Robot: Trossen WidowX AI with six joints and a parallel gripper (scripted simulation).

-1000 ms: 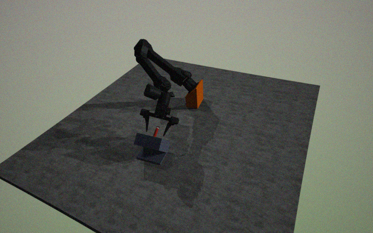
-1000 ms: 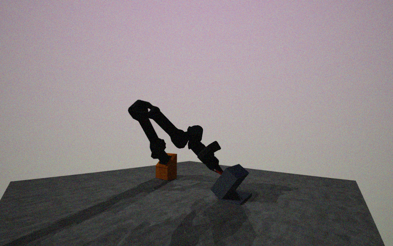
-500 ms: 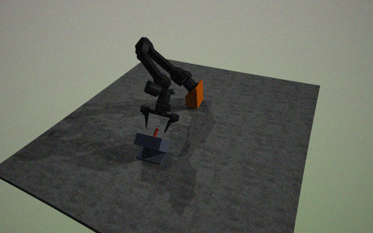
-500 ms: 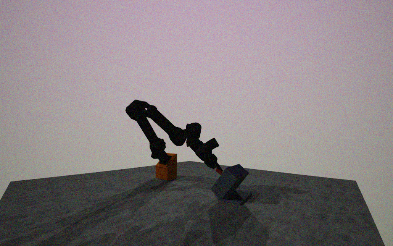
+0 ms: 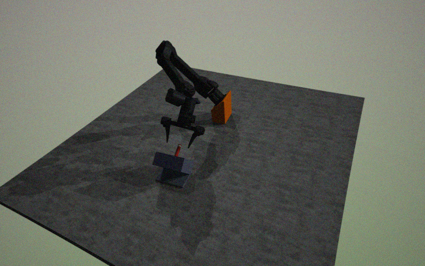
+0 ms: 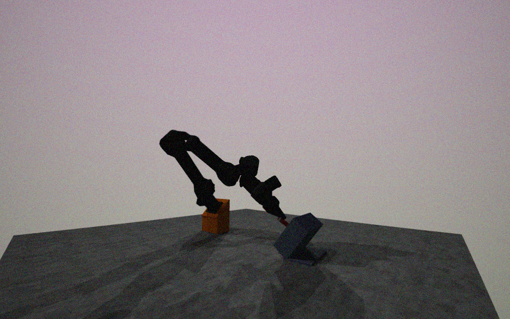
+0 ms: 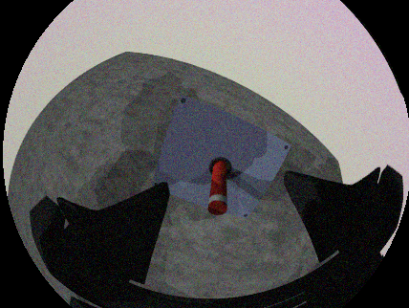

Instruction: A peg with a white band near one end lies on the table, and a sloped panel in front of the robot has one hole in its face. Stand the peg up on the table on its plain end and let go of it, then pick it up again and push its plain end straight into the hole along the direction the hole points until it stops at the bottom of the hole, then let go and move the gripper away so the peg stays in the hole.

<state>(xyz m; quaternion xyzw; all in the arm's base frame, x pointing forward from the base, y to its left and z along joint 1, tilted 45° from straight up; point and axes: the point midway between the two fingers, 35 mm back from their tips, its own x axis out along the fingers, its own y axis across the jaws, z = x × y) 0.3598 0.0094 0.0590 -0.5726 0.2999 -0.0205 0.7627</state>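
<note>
The red peg (image 5: 177, 151) (image 6: 283, 222) (image 7: 219, 184) stands in the hole (image 7: 228, 167) of the blue-grey sloped panel (image 5: 168, 160) (image 6: 299, 231) (image 7: 205, 129). Its white-banded end points out, back along the arm, and its other end is hidden inside the hole. The depth inside the hole cannot be seen. My gripper (image 5: 178, 144) (image 6: 284, 218) (image 7: 228, 184) is wide open and empty. In the wrist view its fingers stand well apart on either side of the peg, touching neither peg nor panel. In the top view the fingertips are around the height of the peg's banded end.
The panel stands on a flat foot (image 5: 172, 179) on the grey table (image 5: 282, 156) (image 6: 169, 278). The orange block (image 5: 226, 108) (image 6: 222, 218) is at the arm's base, behind the gripper. Dark shadows of the arm fall over the table and panel.
</note>
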